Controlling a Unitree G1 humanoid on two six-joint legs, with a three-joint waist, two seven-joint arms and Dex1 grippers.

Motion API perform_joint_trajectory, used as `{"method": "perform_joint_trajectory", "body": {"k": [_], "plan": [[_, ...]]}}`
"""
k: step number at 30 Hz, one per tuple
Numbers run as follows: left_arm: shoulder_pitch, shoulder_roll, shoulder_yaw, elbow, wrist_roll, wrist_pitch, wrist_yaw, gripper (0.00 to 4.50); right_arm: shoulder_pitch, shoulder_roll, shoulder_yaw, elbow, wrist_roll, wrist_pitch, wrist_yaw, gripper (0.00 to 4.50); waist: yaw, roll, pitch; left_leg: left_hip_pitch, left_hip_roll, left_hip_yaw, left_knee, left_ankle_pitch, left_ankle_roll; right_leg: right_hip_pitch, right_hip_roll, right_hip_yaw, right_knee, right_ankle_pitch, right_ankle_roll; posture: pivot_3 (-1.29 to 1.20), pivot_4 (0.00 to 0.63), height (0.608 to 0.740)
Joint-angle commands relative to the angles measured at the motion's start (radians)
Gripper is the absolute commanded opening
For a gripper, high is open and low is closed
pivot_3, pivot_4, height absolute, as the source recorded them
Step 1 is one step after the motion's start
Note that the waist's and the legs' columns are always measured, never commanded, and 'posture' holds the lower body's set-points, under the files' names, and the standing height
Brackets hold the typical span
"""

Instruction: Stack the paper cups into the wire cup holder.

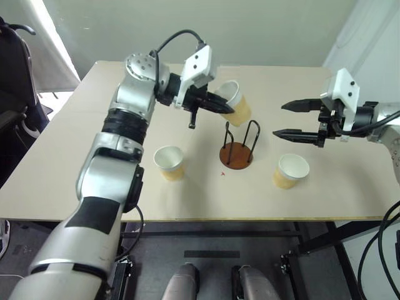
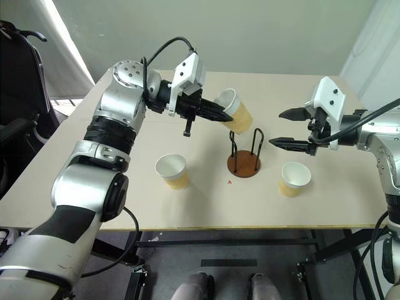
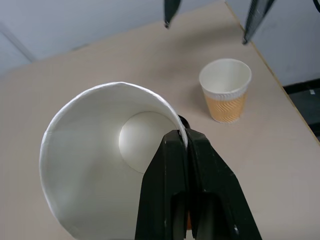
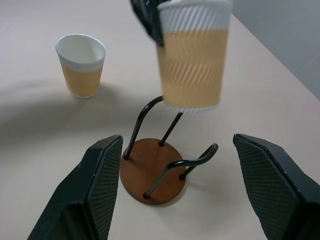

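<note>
The small wire cup holder [image 1: 237,150], with a round rust-brown disc base and two upright black wire loops, stands empty near the middle of the pale beige surface [image 1: 81,169]. No cup is inside it yet, so the stacking is at its first cup.

Just above and a little behind the holder hangs one tapered paper cup [image 1: 236,104], white at the rim and inside, with a yellow-tan ribbed wall. The left pincer [image 1: 220,104] is pressed together on the cup's rim, one black finger inside the wall and one outside, as the left wrist view shows clearly. The cup is tilted, mouth toward the arm and bottom toward the holder. I think it is held by the rim so that the narrow bottom stays free to go down between the wire loops. It seems it must still be turned more upright and brought over the disc before release, because a tilted cup may catch on a loop.

Two more paper cups of the same kind wait upright on the surface: one [image 1: 169,163] to the robot's left of the holder, one [image 1: 291,170] to its right, both well apart from it.

The right pincer [image 1: 290,120] is spread wide and holds nothing. It hovers above the surface near the right-hand cup, pointing toward the holder, probably waiting for its turn.
</note>
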Motion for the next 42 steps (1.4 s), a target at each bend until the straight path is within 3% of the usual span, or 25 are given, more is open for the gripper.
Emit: {"method": "perform_joint_trajectory", "body": {"k": [1,14,34,37,42], "plan": [[-0.001,0.001,-0.017,-0.028,0.016,-0.036,0.013,0.04,-0.009,-0.021,-0.043,-0.031,0.014,-0.004,-0.008,3.57,0.0,0.0,0.0,0.0,0.0,0.0,0.0,0.0,0.0,0.0,0.0,0.0,0.0,0.0,0.0,0.0,0.15,0.74],[0.01,-0.064,-0.025,0.012,0.019,-0.076,0.082,0.04,0.002,-0.023,-0.047,-0.048,0.021,0.0,-0.02,3.57,0.002,0.0,0.0,0.0,0.0,0.0,0.004,-0.001,0.002,0.002,0.0,0.0,0.0,0.0,0.002,0.0,0.15,0.74],[0.01,-0.055,-0.06,0.043,0.066,-0.096,0.089,0.04,0.002,-0.024,-0.039,-0.044,0.023,-0.003,-0.026,3.57,0.002,0.0,0.0,0.0,0.0,0.0,0.005,-0.002,0.003,0.003,0.0,0.0,-0.001,0.0,0.002,0.0,0.15,0.74],[0.006,-0.062,-0.055,0.052,0.061,-0.088,0.094,0.66,0.004,-0.026,-0.038,-0.045,0.023,-0.001,-0.024,3.57,0.003,0.0,0.0,0.0,0.0,0.0,0.005,-0.002,0.003,0.003,0.0,0.0,-0.001,0.0,0.002,0.0,0.15,0.74],[-0.001,-0.067,-0.05,0.063,0.057,-0.088,0.095,2.43,0.008,-0.03,-0.039,-0.046,0.023,0.0,-0.023,3.57,0.003,0.0,0.0,0.0,0.0,0.0,0.005,-0.002,0.003,0.003,0.0,0.0,-0.001,0.0,0.002,0.0,0.15,0.74]]}}
